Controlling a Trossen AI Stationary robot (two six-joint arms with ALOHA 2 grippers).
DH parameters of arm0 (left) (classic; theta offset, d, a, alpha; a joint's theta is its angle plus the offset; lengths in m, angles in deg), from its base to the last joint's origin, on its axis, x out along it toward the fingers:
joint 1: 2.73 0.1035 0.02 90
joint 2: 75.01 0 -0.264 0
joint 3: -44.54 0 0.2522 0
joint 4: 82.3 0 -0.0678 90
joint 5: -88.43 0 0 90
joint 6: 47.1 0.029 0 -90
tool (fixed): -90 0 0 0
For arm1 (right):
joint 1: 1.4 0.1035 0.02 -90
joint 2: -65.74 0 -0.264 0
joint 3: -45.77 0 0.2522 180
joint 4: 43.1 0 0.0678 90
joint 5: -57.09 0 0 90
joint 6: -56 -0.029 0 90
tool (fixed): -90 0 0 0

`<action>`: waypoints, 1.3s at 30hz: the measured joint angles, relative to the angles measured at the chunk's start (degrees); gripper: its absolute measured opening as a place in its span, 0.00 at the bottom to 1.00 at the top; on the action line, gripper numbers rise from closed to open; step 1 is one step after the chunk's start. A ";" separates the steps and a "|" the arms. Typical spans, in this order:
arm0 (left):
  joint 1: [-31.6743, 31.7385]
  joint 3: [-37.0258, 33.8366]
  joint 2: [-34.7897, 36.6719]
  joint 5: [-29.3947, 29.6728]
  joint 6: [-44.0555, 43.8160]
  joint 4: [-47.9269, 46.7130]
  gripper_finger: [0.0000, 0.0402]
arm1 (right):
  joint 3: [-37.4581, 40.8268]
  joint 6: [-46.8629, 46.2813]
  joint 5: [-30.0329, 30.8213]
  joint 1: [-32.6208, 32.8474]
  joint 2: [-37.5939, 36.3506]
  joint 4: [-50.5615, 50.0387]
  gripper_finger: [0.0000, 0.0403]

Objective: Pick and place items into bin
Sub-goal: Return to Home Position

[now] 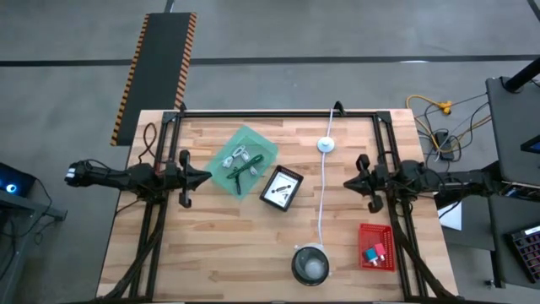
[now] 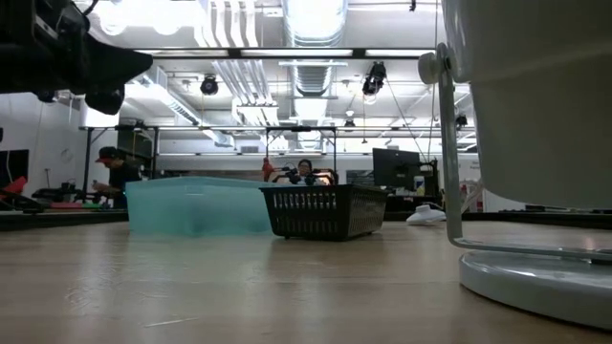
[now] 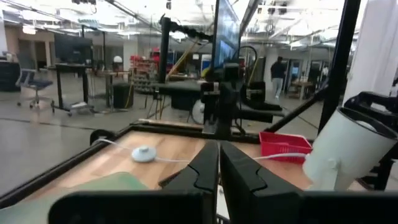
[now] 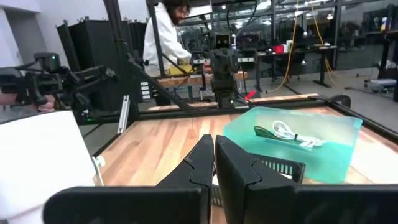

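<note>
the pale wooden table (image 1: 211,245) lies bare left of the white lamp. mid-table, a translucent green plastic bin (image 1: 253,139) and a black mesh basket (image 1: 296,184) stand just beside each other. a long white cord with round puck (image 1: 326,144) runs between basket and red mesh bin (image 1: 375,232).

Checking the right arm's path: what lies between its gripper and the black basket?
Only the white cord, running between the right gripper and the basket; the high view shows it.

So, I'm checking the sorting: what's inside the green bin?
White coiled cables and a dark cable lie in the green bin. Whatever sits beneath them is covered.
</note>
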 joint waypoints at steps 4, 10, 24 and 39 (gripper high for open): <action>-0.04 -0.02 -0.43 0.00 0.02 -0.35 0.00 | 0.83 -0.76 -0.15 0.00 0.02 -0.63 0.02; -0.02 -0.04 -0.13 0.14 -0.09 -3.12 0.00 | 0.83 -0.28 -0.24 -0.04 -1.66 -0.25 0.02; 0.02 -0.13 1.51 0.17 -0.05 -7.62 0.00 | 0.83 -1.24 2.22 -0.06 -3.67 0.08 0.02; 0.09 -0.20 3.96 0.66 0.70 -8.66 0.00 | 0.83 0.27 3.80 -0.09 -3.56 0.11 0.02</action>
